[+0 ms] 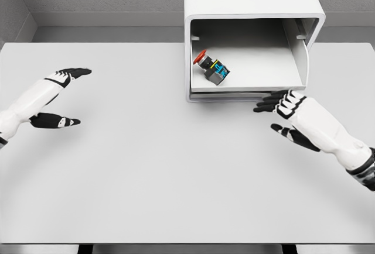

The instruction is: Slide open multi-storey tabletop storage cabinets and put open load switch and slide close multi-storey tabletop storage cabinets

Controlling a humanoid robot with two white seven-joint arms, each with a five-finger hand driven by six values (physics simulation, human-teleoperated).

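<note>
Fingers [273,103] of right hand [287,113] spreading open, gripping nothing, black tips reaching toward front lip of drawer [246,92], just beside or perhaps touching its lower right edge; contact hard to tell. Thumb pointing left, lower down, apart from drawer. Right arm coming in from lower right, white forearm slanting up toward cabinet [252,2].

Left hand [58,99] hovering over left part of counter [152,178], well apart from cabinet, also open and holding nothing: fingers [76,72] stretching out to the right, thumb lying below them, wide gap between. Left arm entering at left edge.

Cabinet standing at back of counter, right of middle, white with rounded corners. Drawer sitting pulled out toward the viewer, inside showing. Switch [212,68] lying inside drawer, on its floor near left wall, tipped on its side: red button pointing up-left, dark body with blue and yellow marks pointing down-right. Not touching either hand.

Counter showing plain and pale grey, grey walls rising behind.
</note>
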